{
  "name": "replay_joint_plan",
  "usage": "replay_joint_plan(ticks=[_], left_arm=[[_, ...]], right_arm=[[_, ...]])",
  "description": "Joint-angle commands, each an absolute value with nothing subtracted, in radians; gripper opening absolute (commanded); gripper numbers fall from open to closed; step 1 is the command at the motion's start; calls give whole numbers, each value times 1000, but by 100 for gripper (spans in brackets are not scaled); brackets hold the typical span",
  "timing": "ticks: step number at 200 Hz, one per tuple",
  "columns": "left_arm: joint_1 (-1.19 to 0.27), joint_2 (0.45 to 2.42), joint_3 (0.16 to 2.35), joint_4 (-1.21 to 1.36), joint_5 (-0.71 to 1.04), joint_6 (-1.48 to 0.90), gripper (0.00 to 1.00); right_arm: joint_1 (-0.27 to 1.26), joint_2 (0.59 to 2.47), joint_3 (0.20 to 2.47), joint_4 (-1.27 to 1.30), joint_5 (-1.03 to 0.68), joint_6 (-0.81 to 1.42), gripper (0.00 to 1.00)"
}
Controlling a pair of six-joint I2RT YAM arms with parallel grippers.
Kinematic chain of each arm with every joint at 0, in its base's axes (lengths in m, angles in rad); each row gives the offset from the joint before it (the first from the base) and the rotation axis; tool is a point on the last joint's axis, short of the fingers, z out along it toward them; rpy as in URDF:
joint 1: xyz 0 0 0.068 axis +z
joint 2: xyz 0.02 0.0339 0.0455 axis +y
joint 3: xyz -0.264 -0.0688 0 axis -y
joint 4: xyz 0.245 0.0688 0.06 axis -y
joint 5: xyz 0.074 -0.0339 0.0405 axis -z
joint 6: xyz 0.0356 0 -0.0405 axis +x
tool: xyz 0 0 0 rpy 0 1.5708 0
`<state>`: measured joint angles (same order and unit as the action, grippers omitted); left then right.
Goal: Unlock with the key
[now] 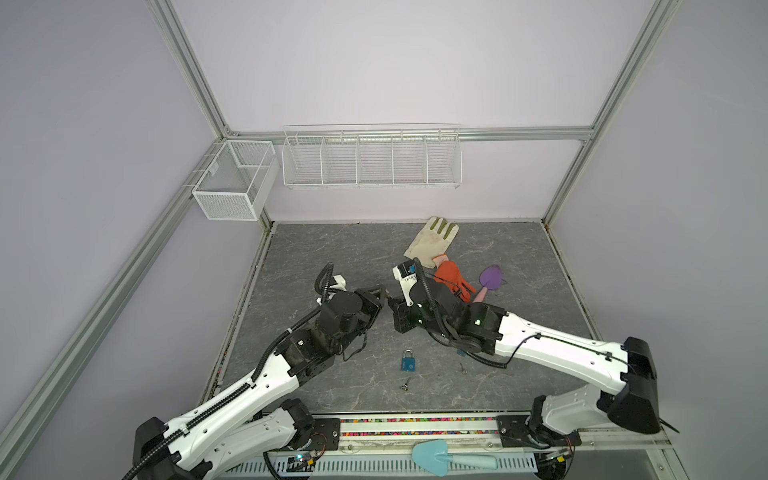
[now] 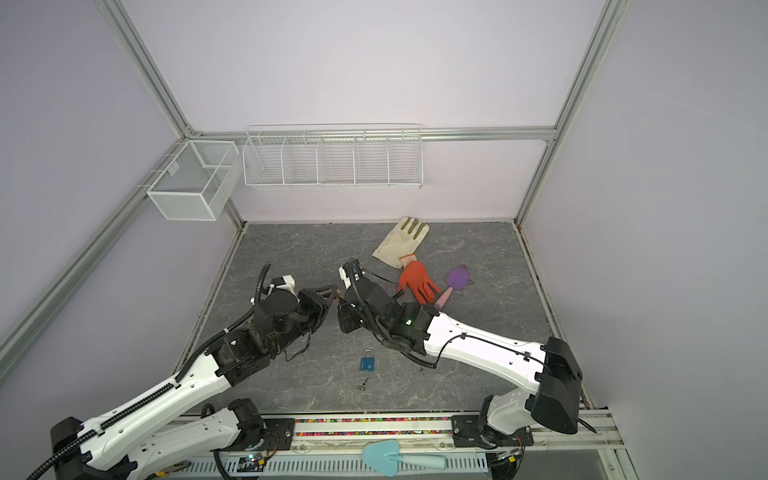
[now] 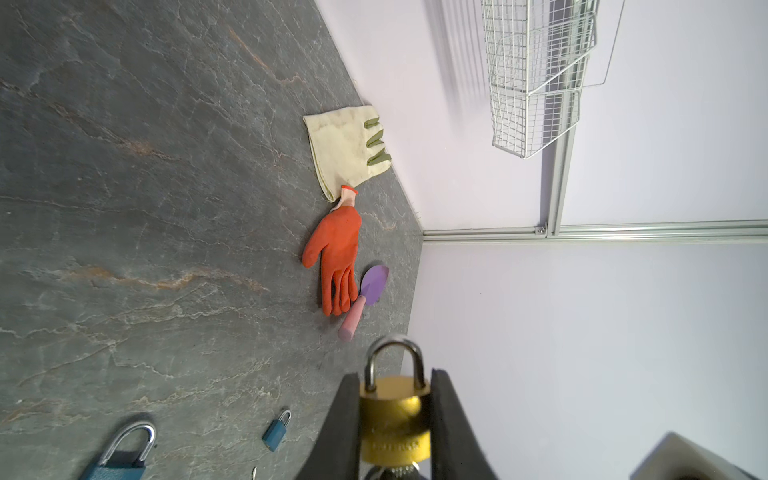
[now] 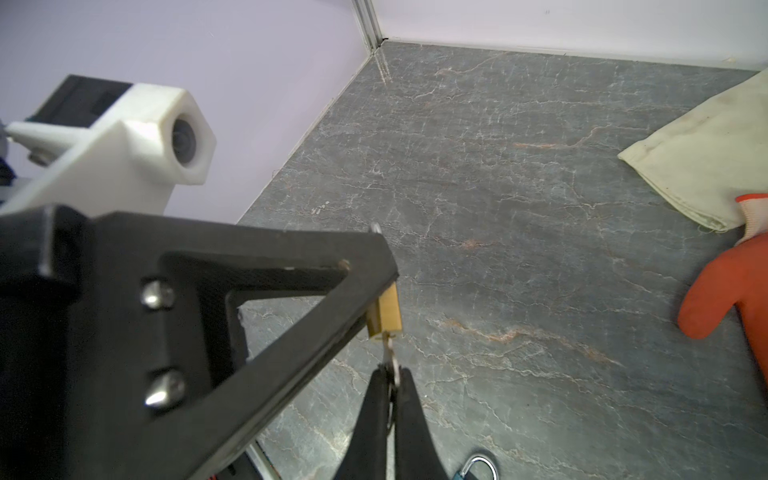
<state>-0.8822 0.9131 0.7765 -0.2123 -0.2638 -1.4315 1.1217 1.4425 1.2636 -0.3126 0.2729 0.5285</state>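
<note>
A brass padlock sits upright between the black fingers of my left gripper, which is shut on its body, with the closed silver shackle sticking out past the fingertips. In the right wrist view the same padlock shows edge-on, and a silver key enters its underside. My right gripper is shut on the key's head. In both top views the two grippers meet tip to tip above the middle of the table.
A blue padlock and loose keys lie on the grey table near the front. A cream glove, an orange glove and a purple trowel lie at the back right. Wire baskets hang on the wall.
</note>
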Motion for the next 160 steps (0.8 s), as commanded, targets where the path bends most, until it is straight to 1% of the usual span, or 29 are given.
replay_joint_plan(ticks=[1, 28, 70, 109, 128, 147, 160], left_arm=[[-930, 890, 794, -169, -125, -1407, 0], [-965, 899, 814, -192, -157, -1394, 0], [-983, 909, 808, -203, -182, -1376, 0], [-1010, 921, 813, -182, -183, -1345, 0], [-1015, 911, 816, -186, -189, -1327, 0], [-1017, 894, 807, -204, -203, -1320, 0], [-1017, 876, 788, -198, -209, -1322, 0]], right_arm=[[1134, 1471, 1335, -251, 269, 530, 6], [1135, 1481, 1345, -258, 308, 536, 6], [1130, 1452, 1332, -178, 278, 516, 6], [1115, 1481, 1370, -213, 252, 524, 6], [1098, 1481, 1377, -243, 261, 567, 6], [1086, 1463, 1357, -214, 226, 582, 6], [1080, 1439, 1324, -146, 162, 579, 6]])
